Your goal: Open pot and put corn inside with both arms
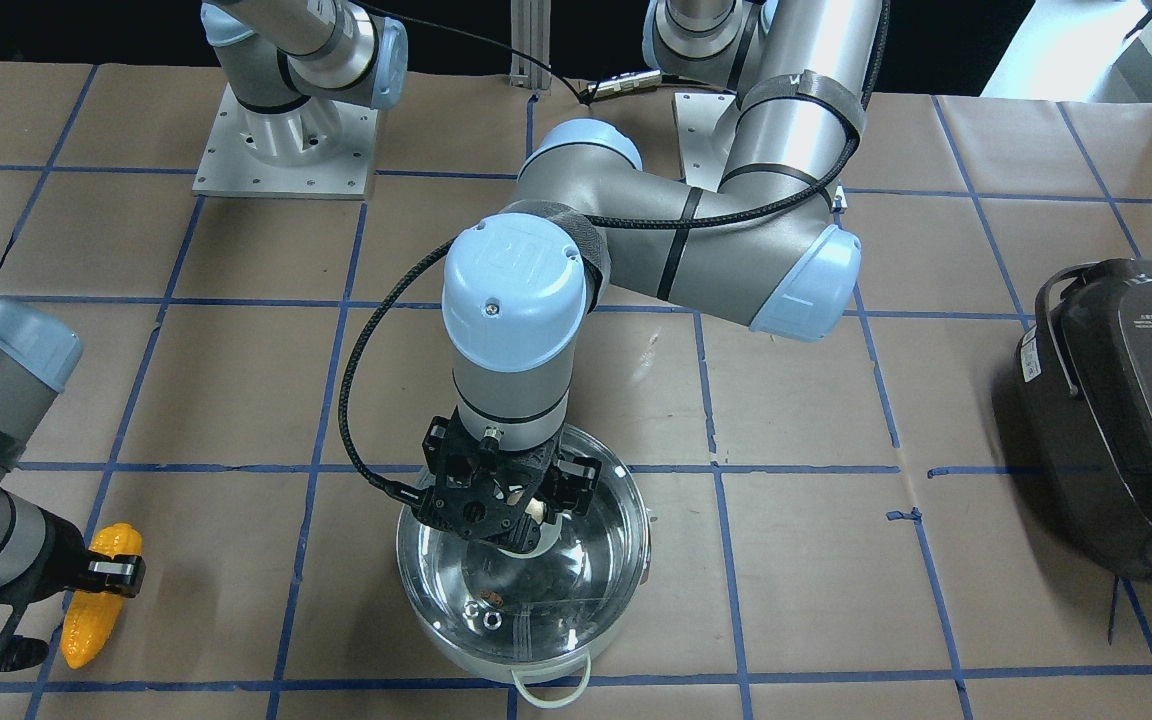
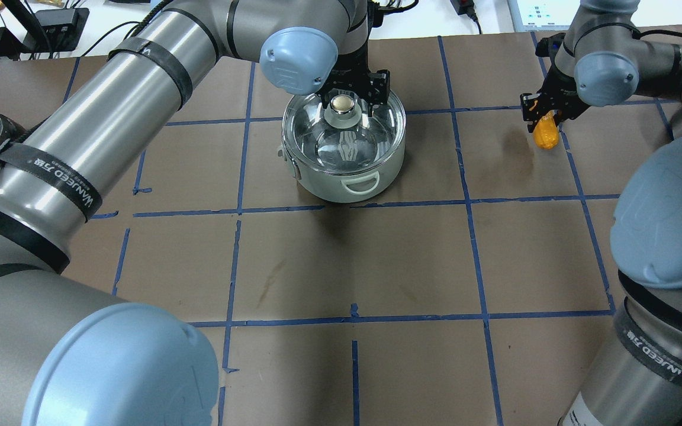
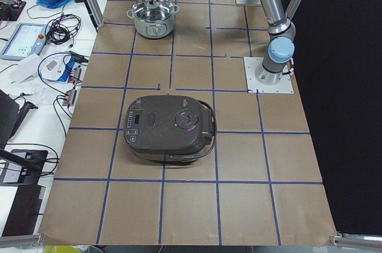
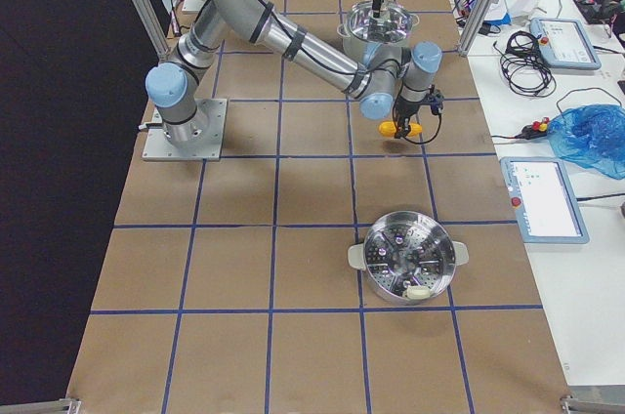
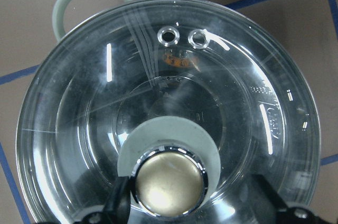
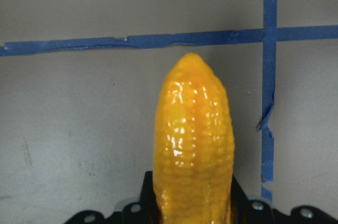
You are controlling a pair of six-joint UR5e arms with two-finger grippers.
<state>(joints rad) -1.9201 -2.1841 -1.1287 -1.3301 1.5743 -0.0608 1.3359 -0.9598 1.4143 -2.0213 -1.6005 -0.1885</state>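
The steel pot (image 2: 323, 186) with white loop handles stands at the table's far middle, and its glass lid (image 5: 253, 76) is on it. My left gripper (image 2: 350, 94) is open and hangs over the lid. Its fingers straddle the metal knob (image 5: 169, 182), the one finger (image 5: 119, 205) close beside it and the other well clear. The same gripper (image 1: 521, 510) shows low over the lid in the front-facing view. My right gripper (image 2: 545, 115) is shut on the yellow corn (image 6: 193, 145), low over the table to the pot's right. The corn (image 1: 101, 595) points away from the wrist.
A dark grey rice cooker (image 1: 1126, 420) sits at the table's left end, also in the left view (image 3: 170, 127). A second steel pot with a perforated steamer insert (image 4: 405, 268) stands at the right end. Blue tape lines grid the brown table cover.
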